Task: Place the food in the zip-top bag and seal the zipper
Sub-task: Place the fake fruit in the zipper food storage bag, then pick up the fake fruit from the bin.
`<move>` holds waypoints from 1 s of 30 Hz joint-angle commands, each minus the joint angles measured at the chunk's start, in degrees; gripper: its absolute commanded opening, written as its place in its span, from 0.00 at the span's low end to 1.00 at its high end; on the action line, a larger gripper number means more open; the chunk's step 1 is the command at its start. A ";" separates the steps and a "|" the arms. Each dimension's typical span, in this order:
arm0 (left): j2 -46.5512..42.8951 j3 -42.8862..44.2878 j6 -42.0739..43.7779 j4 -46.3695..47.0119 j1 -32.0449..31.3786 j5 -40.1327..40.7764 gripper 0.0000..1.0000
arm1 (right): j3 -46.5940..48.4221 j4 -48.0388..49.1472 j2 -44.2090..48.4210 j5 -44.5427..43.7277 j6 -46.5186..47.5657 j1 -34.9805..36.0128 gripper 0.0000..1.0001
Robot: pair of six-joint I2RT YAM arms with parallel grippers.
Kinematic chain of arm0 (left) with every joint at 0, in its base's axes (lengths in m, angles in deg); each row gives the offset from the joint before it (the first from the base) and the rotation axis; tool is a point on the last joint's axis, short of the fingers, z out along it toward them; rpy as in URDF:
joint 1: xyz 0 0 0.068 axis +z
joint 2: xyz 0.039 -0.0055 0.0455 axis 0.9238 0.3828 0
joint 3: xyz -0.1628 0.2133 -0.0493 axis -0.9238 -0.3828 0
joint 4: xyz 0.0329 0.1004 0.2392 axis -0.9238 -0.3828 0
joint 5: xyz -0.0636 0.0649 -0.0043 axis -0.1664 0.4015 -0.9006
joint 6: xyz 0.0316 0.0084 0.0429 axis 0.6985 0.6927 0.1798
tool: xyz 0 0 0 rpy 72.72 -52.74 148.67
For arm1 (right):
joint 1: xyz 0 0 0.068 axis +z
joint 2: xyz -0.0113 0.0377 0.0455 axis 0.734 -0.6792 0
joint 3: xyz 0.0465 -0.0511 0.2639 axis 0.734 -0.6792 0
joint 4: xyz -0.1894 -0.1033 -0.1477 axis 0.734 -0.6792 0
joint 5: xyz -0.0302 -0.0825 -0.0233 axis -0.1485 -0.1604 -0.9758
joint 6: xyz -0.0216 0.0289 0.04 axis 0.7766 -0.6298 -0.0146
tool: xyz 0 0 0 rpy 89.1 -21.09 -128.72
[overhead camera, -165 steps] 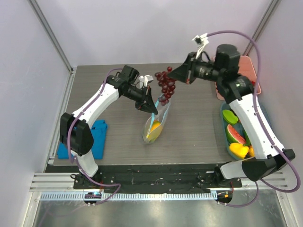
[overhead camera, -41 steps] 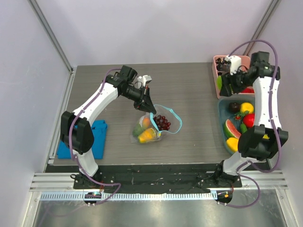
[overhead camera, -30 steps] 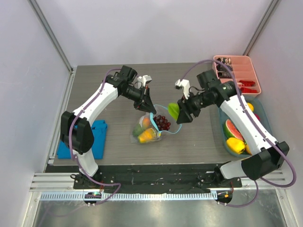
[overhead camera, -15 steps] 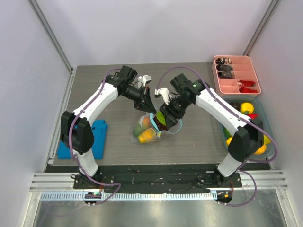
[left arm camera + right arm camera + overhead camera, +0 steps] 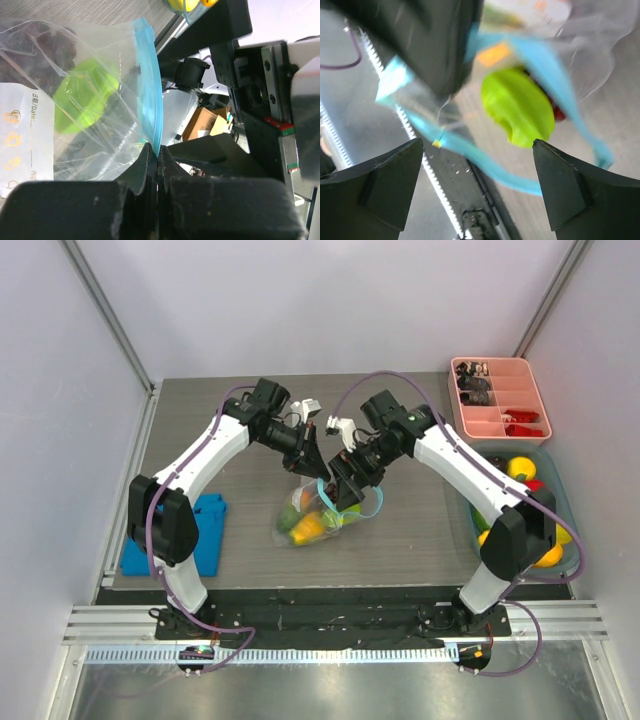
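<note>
The clear zip-top bag (image 5: 300, 523) hangs over the middle of the table, with my left gripper (image 5: 320, 472) shut on its teal zipper (image 5: 150, 95). Its mouth loops open to the right. Inside it lie orange and yellow toy fruits, dark grapes (image 5: 45, 45) and a lime-green fruit (image 5: 85, 95). My right gripper (image 5: 340, 495) hovers just above the mouth with its fingers (image 5: 375, 185) spread wide and nothing between them. In the right wrist view the green fruit (image 5: 517, 107) sits below the gripper (image 5: 477, 145), inside the zipper loop (image 5: 485, 155). More food (image 5: 518, 468) stays in the tub at the right.
A blue tub (image 5: 470, 525) of toy fruits stands at the table's right edge, partly under the right arm. Behind it sits a pink compartment tray (image 5: 500, 395). A folded blue cloth (image 5: 195, 530) lies at the left front by the left arm's base.
My right gripper carried the green fruit from the right side to the bag's mouth and has now opened; the fruit lies in the bag. The left gripper keeps its hold.
</note>
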 commanded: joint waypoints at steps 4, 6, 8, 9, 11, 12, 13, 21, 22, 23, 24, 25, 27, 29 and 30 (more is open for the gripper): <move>-1.64 0.00 0.45 0.08 0.34 -2.49 0.00 | -3.08 -7.52 8.54 5.06 4.85 -13.59 0.94; -1.73 -0.09 0.27 0.43 0.34 -2.57 0.00 | 0.61 -12.43 7.40 1.91 8.90 -22.17 0.91; -1.64 0.00 0.27 0.35 0.34 -2.49 0.00 | 3.24 -14.03 5.99 -1.25 13.02 -28.09 0.91; -1.73 0.00 0.27 0.35 0.25 -2.48 0.00 | 3.69 -14.48 5.55 -6.66 14.01 -33.60 0.90; -1.91 -0.09 0.27 0.44 0.25 -2.40 0.00 | 4.92 -15.27 3.79 -10.83 18.55 -38.03 0.90; -2.08 -0.09 0.27 0.61 0.34 -2.48 0.00 | 5.10 -14.92 3.18 -15.46 19.46 -40.31 0.89; -2.08 -0.09 0.36 0.52 0.25 -2.31 0.00 | 5.28 -14.31 2.48 -17.94 19.99 -44.08 0.88; -2.26 -0.88 0.01 1.14 0.34 -2.48 0.00 | 7.30 -3.51 -6.40 -32.81 22.01 -55.10 0.86; -2.17 -0.80 -0.08 1.14 0.34 -2.57 0.00 | 7.39 -2.97 -7.01 -32.91 21.93 -55.27 0.86; -2.17 -0.71 0.10 1.14 0.34 -2.57 0.00 | 7.47 -2.18 -8.41 -32.82 21.75 -55.28 0.86; -2.17 -0.71 0.10 1.23 0.25 -2.57 0.00 | 7.65 -1.74 -9.04 -32.47 20.53 -55.28 0.86; -2.17 -0.79 0.18 1.40 0.25 -2.49 0.00 | 8.26 -1.39 -9.48 -30.90 20.08 -55.28 0.86; -1.91 -0.62 0.10 1.40 0.34 -2.22 0.00 | 8.35 0.28 -10.71 -30.36 18.94 -54.84 0.86; -1.38 -0.09 0.10 0.79 0.25 -2.31 0.00 | 7.83 2.55 -11.59 -29.83 18.07 -54.23 0.86; -1.12 0.26 0.18 0.61 0.34 -2.40 0.00 | 7.39 3.35 -12.37 -29.92 17.71 -53.87 0.87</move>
